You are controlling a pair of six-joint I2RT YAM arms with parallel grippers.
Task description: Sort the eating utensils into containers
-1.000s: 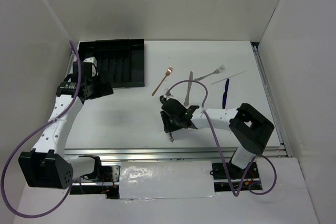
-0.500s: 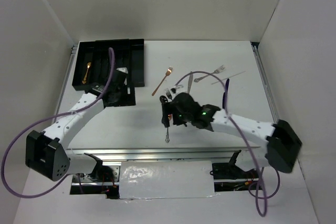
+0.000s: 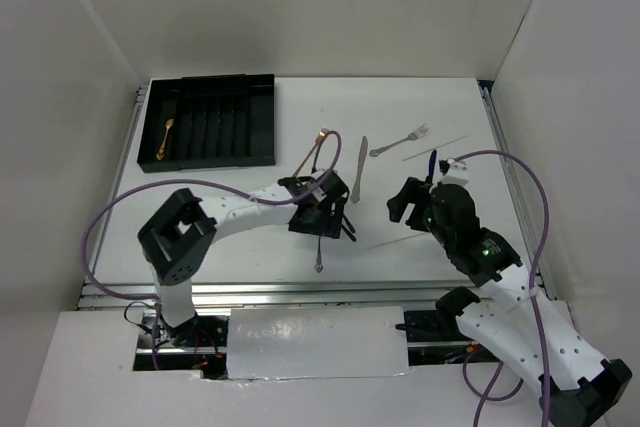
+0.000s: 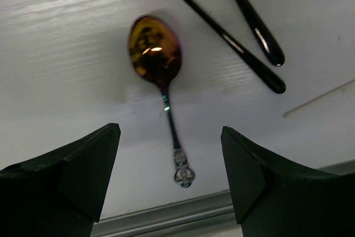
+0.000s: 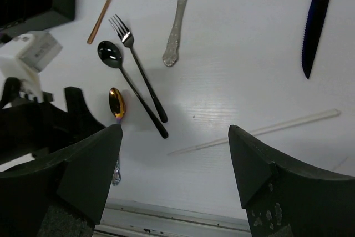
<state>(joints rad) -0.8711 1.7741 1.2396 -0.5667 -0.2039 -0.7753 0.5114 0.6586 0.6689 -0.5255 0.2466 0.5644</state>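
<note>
over spoon, left hand replaces right hand

Black slotted tray is set flat at the table's far-left corner, with a copper utensil laid in a left slot. Loose on the table:
- toward the near edge: gold-bowled spoon, black spoon, black fork
- farther back: copper fork, silver knife, silver fork, dark blue knife

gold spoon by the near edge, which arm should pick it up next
Left. The left gripper hangs open directly over the gold spoon, framing it between its jaws; the right gripper sits farther off.
</note>
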